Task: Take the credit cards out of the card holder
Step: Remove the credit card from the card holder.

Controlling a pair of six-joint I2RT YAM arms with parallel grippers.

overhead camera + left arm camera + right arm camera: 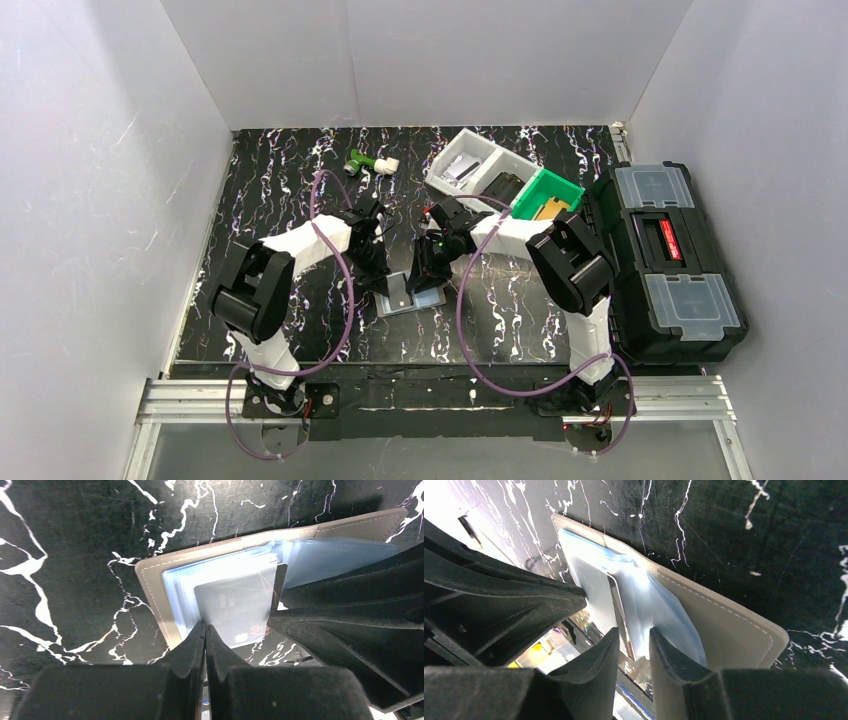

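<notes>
Within the part-open right pincer, card holder sleeves, perhaps gripped; left pincer closed.

The flat grey folding card holder has pale stitching along its border and glossy silvery-blue plastic sleeves, a dark slate-blue rectangular plastic card showing among them. Under the card holder the glossy surface is black with white marble-like veins; to its right stands a black plastic toolbox with smoky clear lid panels and a red label.

Card holder near edge behind left gripper; credit card lettering blurred.
</notes>
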